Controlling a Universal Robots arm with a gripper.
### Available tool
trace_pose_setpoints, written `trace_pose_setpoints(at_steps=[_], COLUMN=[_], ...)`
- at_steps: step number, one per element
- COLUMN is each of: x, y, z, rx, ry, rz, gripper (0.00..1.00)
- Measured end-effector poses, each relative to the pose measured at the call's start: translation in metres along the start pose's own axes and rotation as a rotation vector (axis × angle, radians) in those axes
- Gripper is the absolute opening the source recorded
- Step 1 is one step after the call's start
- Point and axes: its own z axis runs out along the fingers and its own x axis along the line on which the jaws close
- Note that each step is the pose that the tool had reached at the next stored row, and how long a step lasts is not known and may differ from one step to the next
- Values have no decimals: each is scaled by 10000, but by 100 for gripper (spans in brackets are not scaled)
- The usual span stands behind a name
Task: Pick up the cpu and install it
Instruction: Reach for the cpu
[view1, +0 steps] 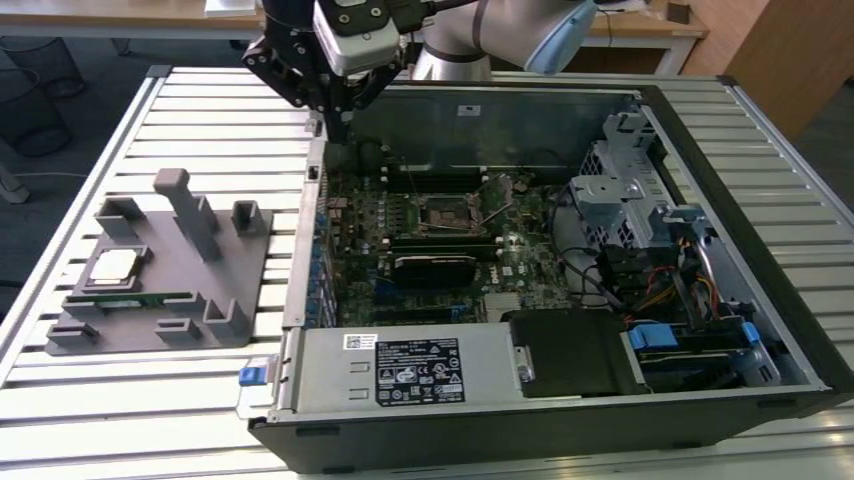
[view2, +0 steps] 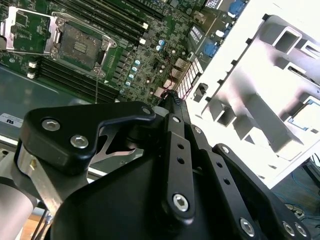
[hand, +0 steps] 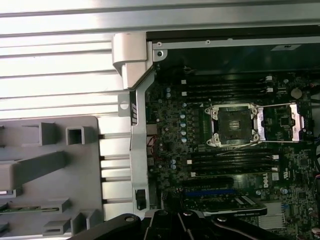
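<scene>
The cpu (view1: 111, 268) lies flat on the grey plastic tray (view1: 200, 300) at the exterior view's left, its silver top facing up. My gripper (view1: 340, 120) hangs over the far left corner of the open computer case (view1: 561, 420), well away from the cpu. Its black fingers taper to a point, shut with nothing between them. The motherboard's cpu socket (view1: 445, 213) is uncovered, with its metal frame swung open. Both wrist views show the socket (hand: 234, 125) (view2: 80, 45), and the second wrist view has my gripper (view2: 170, 96) in front of it.
A green memory stick (view1: 127, 298) lies on the tray just in front of the cpu, among upright grey blocks (view1: 180, 205). Memory slots (hand: 230, 161) flank the socket. Drive cages and cables (view1: 641, 230) fill the case's right side. The case wall (hand: 140, 125) stands between tray and motherboard.
</scene>
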Motion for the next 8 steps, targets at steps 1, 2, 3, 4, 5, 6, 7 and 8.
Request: trace_pose_setpoints(at_steps=[1, 2, 3, 4, 5, 6, 7, 8], x=[2, 5, 8, 11, 13, 16, 19, 22], y=[0, 0, -1, -1, -1, -1, -2, -2], z=[1, 1, 3, 4, 4, 6, 7, 7], rx=[0, 1, 1, 0, 1, 1, 1, 2], ry=[1, 2, 2, 4, 6, 6, 8, 11], rz=[0, 0, 0, 0, 0, 0, 0, 0], gripper=[11, 11, 11, 11, 11, 11, 11, 11])
